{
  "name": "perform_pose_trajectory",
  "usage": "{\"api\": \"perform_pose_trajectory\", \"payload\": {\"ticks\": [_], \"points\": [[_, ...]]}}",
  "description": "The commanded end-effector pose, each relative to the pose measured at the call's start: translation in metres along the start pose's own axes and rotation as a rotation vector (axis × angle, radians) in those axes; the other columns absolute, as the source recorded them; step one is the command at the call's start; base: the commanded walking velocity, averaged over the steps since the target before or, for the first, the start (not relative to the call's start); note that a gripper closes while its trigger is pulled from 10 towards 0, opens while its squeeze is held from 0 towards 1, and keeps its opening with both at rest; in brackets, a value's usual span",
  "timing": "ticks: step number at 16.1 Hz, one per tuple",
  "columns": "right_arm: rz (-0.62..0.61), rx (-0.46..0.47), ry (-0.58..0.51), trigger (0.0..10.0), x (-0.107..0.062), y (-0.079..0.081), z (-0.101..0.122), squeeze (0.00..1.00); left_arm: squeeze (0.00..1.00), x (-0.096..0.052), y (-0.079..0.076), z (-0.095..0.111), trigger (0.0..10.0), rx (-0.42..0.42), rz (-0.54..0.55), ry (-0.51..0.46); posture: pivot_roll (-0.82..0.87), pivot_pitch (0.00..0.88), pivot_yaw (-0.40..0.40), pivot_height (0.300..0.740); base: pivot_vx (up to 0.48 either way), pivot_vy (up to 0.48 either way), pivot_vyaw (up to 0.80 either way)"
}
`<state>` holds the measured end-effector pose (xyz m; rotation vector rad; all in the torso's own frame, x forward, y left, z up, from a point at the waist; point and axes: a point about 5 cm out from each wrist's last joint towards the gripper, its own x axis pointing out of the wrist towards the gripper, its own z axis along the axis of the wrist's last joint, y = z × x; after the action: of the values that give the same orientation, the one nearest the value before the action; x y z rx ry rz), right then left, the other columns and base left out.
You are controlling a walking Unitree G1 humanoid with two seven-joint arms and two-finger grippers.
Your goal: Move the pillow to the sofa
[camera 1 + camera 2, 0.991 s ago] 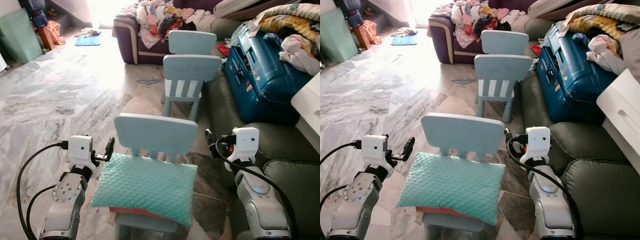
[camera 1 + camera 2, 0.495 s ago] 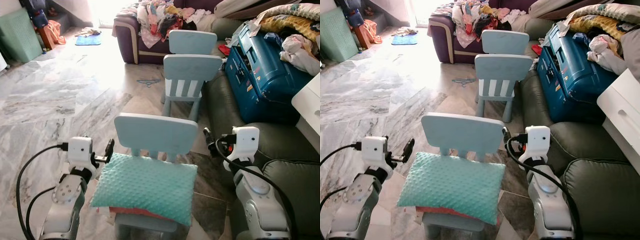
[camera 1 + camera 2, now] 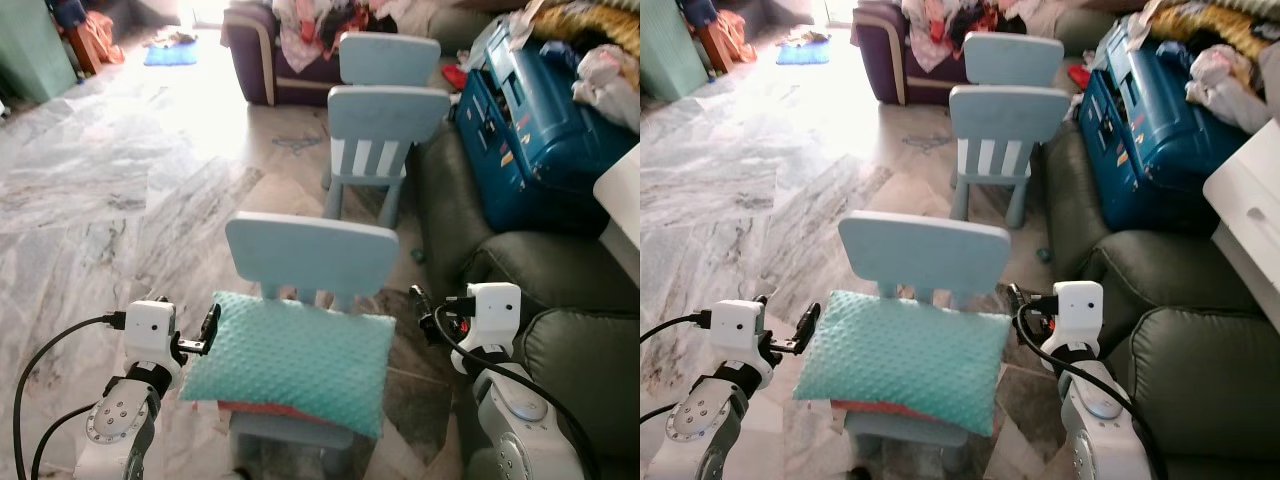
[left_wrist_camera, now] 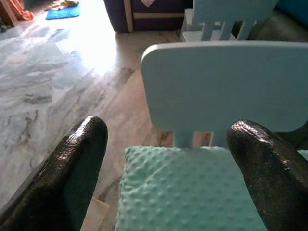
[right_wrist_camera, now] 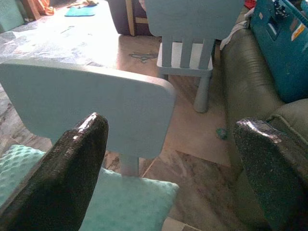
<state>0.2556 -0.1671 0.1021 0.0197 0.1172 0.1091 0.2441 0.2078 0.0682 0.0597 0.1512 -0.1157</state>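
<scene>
L hand point(image 4: 166, 168) fingers spread, pillow point(image 4: 192, 192) between, chair back point(image 4: 226, 86) behind

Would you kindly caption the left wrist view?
Open left gripper faces the teal pillow on a pale blue chair.

three light blue kid chairs point(image 3: 311, 262) in a row toward 12 o'clock, one teal pillow point(image 3: 287, 357), one blue suitcase point(image 3: 533, 125) around 2 o'clock.

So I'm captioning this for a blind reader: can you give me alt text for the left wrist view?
A mint green pillow lies on a small light blue chair, seen between the two open black fingers of the left tool. Sunlit marble floor stretches beyond.
</scene>
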Motion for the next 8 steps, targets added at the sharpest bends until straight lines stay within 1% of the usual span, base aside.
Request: {"api": "perform_pose_trajectory", "payload": {"ticks": [1,8], "points": [[0.003,0.005,-0.003,10.0,-0.0018,0.0007,0.0032,0.0,0.0,-0.0013,-0.0013,0.0027,10.0,0.019,-0.023,0.004,-0.07,0.185,-0.012,0.74,0.0,0.0,0.0],[0.011,0.005,-0.002,10.0,-0.002,0.003,0.0051,0.0,0.0,0.0015,-0.0011,0.0063,10.0,0.026,-0.033,0.003,-0.07,0.178,-0.015,0.74,0.0,0.0,0.0]]}}
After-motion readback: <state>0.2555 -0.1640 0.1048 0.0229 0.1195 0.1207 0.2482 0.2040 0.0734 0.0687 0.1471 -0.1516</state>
